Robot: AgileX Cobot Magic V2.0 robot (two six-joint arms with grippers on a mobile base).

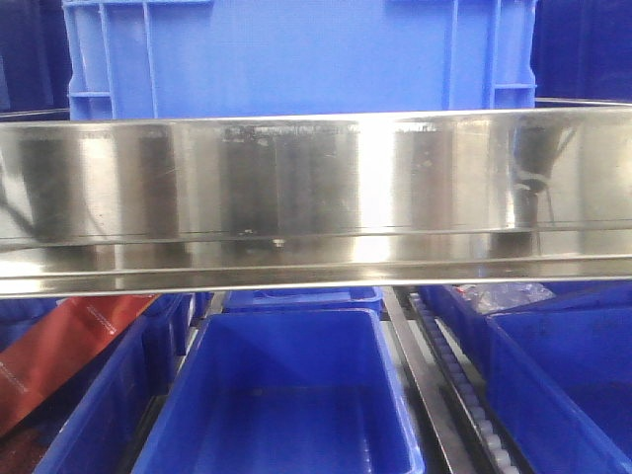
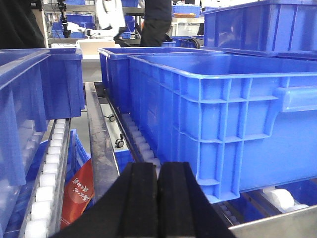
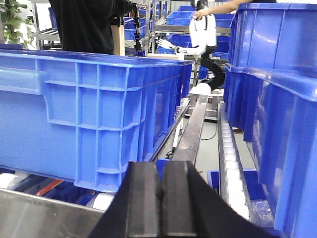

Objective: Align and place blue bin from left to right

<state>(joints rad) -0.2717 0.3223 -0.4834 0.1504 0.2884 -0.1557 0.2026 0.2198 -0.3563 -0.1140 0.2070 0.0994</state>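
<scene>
A large blue bin (image 1: 296, 59) stands on the upper roller lane behind a steel rail (image 1: 316, 197). The left wrist view shows the same blue bin (image 2: 233, 124) to the right of my left gripper (image 2: 158, 171), whose black fingers are pressed together with nothing between them. From the right wrist, the blue bin (image 3: 94, 114) lies to the left of my right gripper (image 3: 162, 171), which is shut and empty too. Neither gripper touches the bin.
More blue bins stand behind and beside it (image 2: 44, 84) (image 3: 277, 119). White roller tracks (image 2: 49, 173) (image 3: 229, 158) and steel rails (image 2: 99, 144) flank the lane. Lower bins (image 1: 286, 395) sit below, one holding a red packet (image 1: 59, 346). People stand at the back (image 3: 84, 25).
</scene>
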